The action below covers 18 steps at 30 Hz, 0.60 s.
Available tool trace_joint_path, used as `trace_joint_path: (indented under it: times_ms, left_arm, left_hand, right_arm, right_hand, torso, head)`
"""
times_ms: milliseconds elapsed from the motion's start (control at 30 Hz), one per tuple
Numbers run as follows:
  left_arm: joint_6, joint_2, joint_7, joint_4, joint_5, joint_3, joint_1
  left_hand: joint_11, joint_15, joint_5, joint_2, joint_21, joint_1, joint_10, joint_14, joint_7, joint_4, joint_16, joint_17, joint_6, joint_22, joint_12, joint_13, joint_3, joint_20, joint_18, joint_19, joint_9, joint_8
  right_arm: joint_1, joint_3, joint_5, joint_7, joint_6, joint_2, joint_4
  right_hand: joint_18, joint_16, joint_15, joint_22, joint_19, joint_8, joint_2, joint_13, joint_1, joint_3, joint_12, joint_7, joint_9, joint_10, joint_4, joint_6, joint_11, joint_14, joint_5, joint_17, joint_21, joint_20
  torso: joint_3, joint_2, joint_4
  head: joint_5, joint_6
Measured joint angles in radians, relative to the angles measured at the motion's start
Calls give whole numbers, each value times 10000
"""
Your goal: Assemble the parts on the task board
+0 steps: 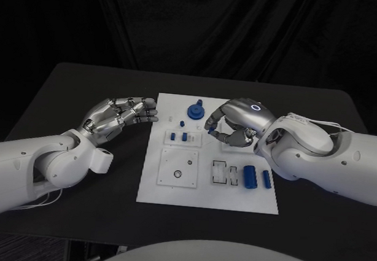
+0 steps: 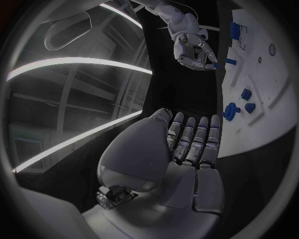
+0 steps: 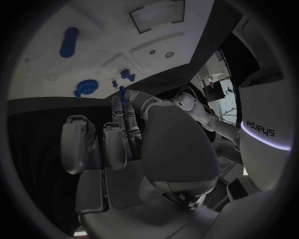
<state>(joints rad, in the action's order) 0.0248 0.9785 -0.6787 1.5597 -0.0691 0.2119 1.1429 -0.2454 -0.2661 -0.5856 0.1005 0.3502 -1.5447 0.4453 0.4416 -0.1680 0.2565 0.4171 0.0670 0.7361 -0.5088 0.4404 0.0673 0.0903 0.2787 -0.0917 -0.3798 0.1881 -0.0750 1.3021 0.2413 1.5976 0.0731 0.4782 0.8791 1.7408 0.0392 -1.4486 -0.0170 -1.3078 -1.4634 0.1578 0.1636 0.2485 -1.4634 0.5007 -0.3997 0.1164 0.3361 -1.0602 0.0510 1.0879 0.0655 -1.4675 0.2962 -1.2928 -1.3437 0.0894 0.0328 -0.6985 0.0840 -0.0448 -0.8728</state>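
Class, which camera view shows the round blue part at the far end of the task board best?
The head view: the round blue part stands unobstructed on the task board, seen from above. The left wrist view shows it small and sideways; the right wrist view shows it distorted near the rim.

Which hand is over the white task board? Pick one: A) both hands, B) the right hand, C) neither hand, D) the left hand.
B: in the head view the right hand hangs over the far part of the task board, pinching a small blue part, while the left hand sits over the black table beside the board's edge, holding nothing.
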Motion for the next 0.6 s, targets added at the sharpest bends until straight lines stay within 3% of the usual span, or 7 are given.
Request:
trace_joint_path:
  times_ms: [367,600]
  left_arm:
    - [-40,-75,-1,13,15,0,0]
    - [-55,-100,-1,29,23,0,0]
  left_hand:
    - [0,0,-35,0,0,0,0,0,0,0,0,0,0,1,0,0,0,0,-1,0,-8,0]
    - [1,0,-34,0,0,0,0,0,0,-17,0,0,0,1,41,0,17,0,-1,0,-8,0]
  right_arm:
    - [-355,12,284,-12,-281,-1061,-169]
    - [-554,8,547,1,-501,-1346,-335]
  right_hand:
    - [0,-1,0,1,0,0,1,20,1,0,-1,0,-1,-31,0,0,-30,0,-37,-54,52,0]
    - [-1,-1,0,2,-38,-1,1,32,1,-1,0,0,17,-31,1,-1,-30,0,-38,-153,-46,-37]
  torso:
    - [10,12,13]
    - [20,12,27]
  head:
    - [56,0]
    - [93,0]
